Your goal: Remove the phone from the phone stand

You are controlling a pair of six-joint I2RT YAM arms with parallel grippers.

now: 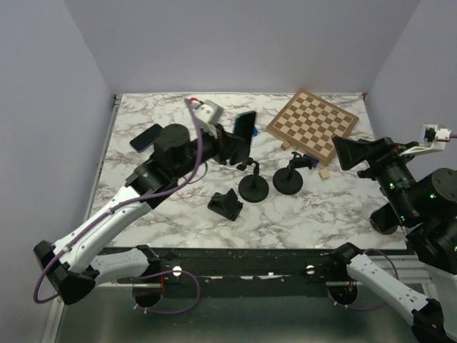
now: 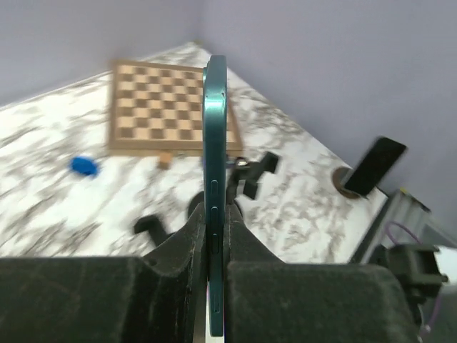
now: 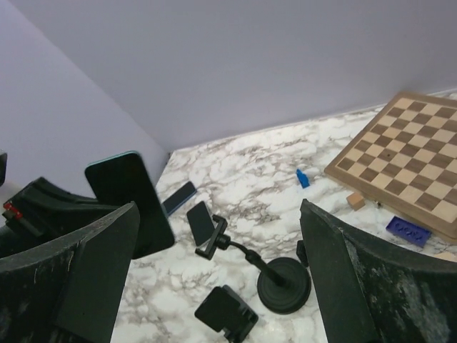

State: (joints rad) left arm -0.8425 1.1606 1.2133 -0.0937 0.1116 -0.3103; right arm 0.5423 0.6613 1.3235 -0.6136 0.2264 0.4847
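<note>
My left gripper (image 1: 238, 143) is shut on a teal phone (image 1: 245, 127) and holds it upright above the table, apart from the stands. In the left wrist view the phone (image 2: 215, 143) stands edge-on between my fingers (image 2: 171, 250). It also shows in the right wrist view (image 3: 127, 199). Two black round-based phone stands (image 1: 253, 188) (image 1: 288, 180) stand just in front of it. In the right wrist view one stand's (image 3: 283, 284) clamp is empty, and a second dark phone (image 3: 201, 222) lies on the table beyond it. My right gripper (image 1: 344, 153) is open and empty at the right, above the table.
A wooden chessboard (image 1: 312, 123) lies at the back right, with a small wooden block (image 1: 323, 174) and a blue piece (image 3: 303, 178) near it. A small black folding stand (image 1: 226, 205) sits in front. Another phone (image 1: 146, 137) lies at the back left.
</note>
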